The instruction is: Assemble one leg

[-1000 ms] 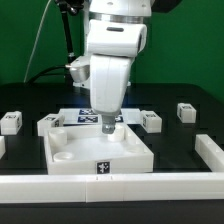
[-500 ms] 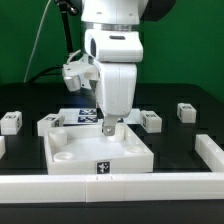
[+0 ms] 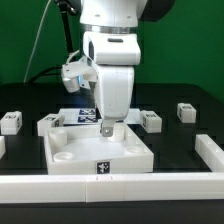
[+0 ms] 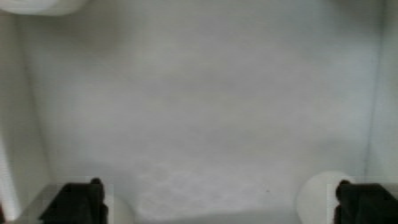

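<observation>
My gripper (image 3: 108,128) hangs over the back part of the large flat white plate (image 3: 128,158) with round corner sockets. In the wrist view the gripper (image 4: 219,203) is open, with nothing between its dark fingertips (image 4: 75,203); only the plate and round sockets (image 4: 329,195) show below. Small white legs with square markers lie on the table: one at the exterior view's left (image 3: 10,121), one right of the plate (image 3: 150,120), one further right (image 3: 185,111). A white block (image 3: 47,124) sits at the plate's back left corner.
The marker board (image 3: 80,117) lies behind the plate, partly hidden by the arm. A low white wall runs along the front (image 3: 110,186) and up the exterior view's right side (image 3: 207,150). A dark stand and cables rise behind the arm.
The wrist has turned, so the arm looks narrower than one second ago. The gripper stays over the back of the plate, and the loose parts have not moved.
</observation>
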Robot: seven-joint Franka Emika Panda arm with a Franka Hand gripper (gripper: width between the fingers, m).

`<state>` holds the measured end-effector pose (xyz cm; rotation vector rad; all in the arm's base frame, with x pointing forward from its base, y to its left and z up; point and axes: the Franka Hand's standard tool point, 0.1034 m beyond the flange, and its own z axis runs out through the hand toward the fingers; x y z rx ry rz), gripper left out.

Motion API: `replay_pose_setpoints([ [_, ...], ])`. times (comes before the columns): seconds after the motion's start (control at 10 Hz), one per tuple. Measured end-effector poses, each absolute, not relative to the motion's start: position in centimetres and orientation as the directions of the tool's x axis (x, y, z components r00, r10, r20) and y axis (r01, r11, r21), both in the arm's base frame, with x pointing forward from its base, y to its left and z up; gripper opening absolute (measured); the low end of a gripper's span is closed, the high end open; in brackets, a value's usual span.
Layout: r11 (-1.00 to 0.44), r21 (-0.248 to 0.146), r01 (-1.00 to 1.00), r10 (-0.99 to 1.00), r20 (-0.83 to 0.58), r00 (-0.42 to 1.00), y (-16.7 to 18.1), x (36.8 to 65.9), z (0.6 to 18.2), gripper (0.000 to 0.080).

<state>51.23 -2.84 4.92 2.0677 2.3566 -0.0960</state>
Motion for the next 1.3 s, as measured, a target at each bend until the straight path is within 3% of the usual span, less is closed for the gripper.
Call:
replay_pose_setpoints([
  [0.3, 0.128, -0.044, 0.991, 0.991, -0.029, -0.13, -2.7, 47.5, 3.2, 0.065],
  [0.5, 0.118, -0.073, 0.99, 0.993, -0.018, -0.119, -3.1, 45.6, 1.7, 0.065],
  [0.9, 0.105, -0.068, 0.992, 0.994, -0.013, -0.106, -3.2, 45.5, 0.6, 0.065],
  [1.1, 0.105, -0.068, 0.992, 0.994, -0.013, -0.106, -3.2, 45.5, 0.6, 0.0422],
  [1.2, 0.105, -0.068, 0.992, 0.994, -0.013, -0.106, -3.2, 45.5, 0.6, 0.0422],
  [1.3, 0.105, -0.068, 0.992, 0.994, -0.013, -0.106, -3.2, 45.5, 0.6, 0.0241],
])
